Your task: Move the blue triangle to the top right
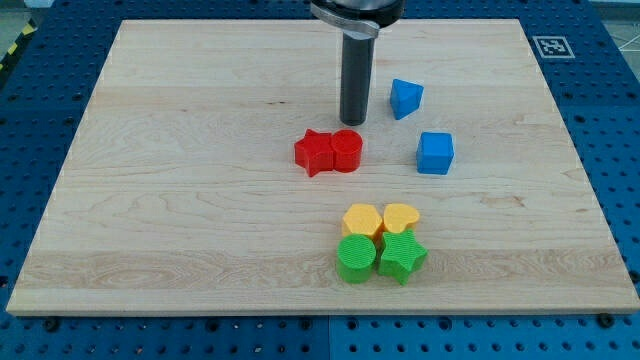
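The blue triangle point(405, 98) lies on the wooden board point(180, 180), right of centre in the upper half. My tip point(353, 122) rests on the board a short way to the triangle's left and slightly below it, with a small gap between them. The tip stands just above the red cylinder point(346, 150), close to it.
A red star point(315, 152) touches the red cylinder on its left. A blue cube point(435, 153) sits below and right of the triangle. Lower down, a yellow hexagon point(361, 220), a yellow heart point(401, 217), a green cylinder point(356, 259) and a green star point(401, 257) form a tight cluster.
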Available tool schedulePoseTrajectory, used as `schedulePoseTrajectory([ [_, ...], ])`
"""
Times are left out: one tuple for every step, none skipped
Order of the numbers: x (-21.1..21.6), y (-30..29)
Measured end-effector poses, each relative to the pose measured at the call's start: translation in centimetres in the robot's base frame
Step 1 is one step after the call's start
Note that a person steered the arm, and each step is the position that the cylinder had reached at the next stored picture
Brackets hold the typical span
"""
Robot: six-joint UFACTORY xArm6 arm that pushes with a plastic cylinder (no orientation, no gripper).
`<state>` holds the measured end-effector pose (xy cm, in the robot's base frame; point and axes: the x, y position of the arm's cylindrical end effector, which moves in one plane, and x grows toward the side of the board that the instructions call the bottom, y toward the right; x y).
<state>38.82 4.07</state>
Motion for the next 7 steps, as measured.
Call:
schedulePoseTrajectory([
  [-0.4, 1.2],
  [-1.1, 3.5],
  [-1.3, 5.4],
  [-1.4, 7.9],
  [-2.2, 9.2],
  [-3.6, 9.2],
  [-4.7, 10.0],
])
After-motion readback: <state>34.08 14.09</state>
